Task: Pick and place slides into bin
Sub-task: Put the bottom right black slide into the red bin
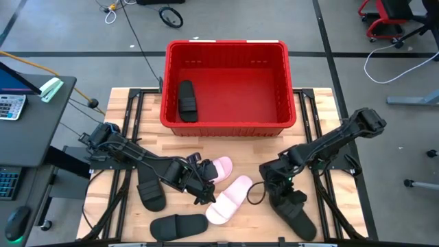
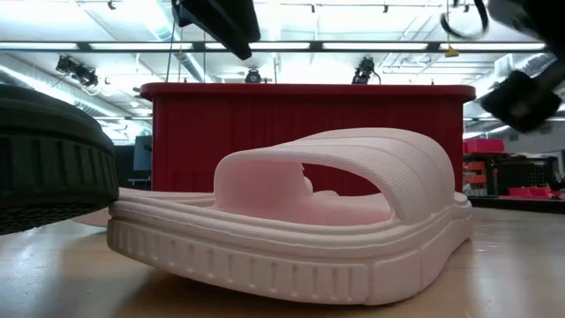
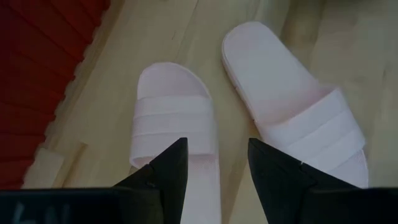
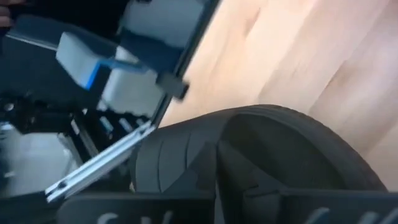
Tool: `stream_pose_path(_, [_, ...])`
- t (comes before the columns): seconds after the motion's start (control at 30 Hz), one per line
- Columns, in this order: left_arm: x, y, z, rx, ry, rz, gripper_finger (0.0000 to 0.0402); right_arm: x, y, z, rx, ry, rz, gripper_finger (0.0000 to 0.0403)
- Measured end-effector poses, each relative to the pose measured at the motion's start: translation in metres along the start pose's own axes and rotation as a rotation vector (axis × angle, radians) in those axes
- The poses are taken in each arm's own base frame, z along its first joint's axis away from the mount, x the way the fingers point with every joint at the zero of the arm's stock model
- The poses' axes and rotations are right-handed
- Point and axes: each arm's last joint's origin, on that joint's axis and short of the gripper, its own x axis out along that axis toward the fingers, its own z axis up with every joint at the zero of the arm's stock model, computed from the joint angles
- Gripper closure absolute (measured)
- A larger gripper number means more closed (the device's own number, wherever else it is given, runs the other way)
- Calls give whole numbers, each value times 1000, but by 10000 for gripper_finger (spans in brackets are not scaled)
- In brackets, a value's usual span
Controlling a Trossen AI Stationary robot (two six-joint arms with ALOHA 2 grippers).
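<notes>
The red bin (image 1: pixel 226 45) stands at the table's far middle with one black slide (image 1: pixel 186 101) lying inside it. Two pale pink slides lie on the table in front of it, one nearer the bin (image 1: pixel 221 167) (image 3: pixel 174 124) and one nearer the front (image 1: pixel 230 199) (image 3: pixel 292 106) (image 2: pixel 300 221). My left gripper (image 1: pixel 204 184) (image 3: pixel 214 165) is open above the heel end of the pink slide nearer the bin, touching nothing. My right gripper (image 1: pixel 282 191) is on a black slide (image 1: pixel 296 213) (image 4: pixel 267 155) at the near right. My right gripper is shut on the black slide near its strap (image 4: pixel 180 162), coming from above and slanting toward the table's near right corner. The slide hides the fingertips, so the kind of hold does not show. I cannot tell whether the slide is clear of the table.
Two more black slides lie on the table, one under my left arm (image 1: pixel 151 193) and one by the near edge (image 1: pixel 178 224) (image 2: pixel 53 159). The table's right edge and metal frame (image 4: pixel 106 162) are close behind the held slide. A desk with a calculator (image 1: pixel 10 106) stands at the left.
</notes>
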Motion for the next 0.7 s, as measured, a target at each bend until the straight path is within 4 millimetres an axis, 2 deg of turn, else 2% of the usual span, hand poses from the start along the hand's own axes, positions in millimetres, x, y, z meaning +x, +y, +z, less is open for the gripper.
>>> stream_pose_path(0.17, [-1,-2,3,-14,-24,-19,230,-28,23,22,-155,-97,-110,400])
stream_pose_path(0.3, [-1,-4,6,-30,-56,-44,230,-53,39,34,-285,-147,-299,401])
stream_pose_path(0.43, [-1,-6,9,52,-87,-61,230,-73,51,41,-401,-205,-492,403])
stream_pose_path(0.57, [-2,-10,15,136,-149,-89,230,-80,53,41,-439,-216,-589,402])
stream_pose_path(0.7, [1,-6,29,128,-245,-77,230,-76,48,42,-424,-203,-635,402])
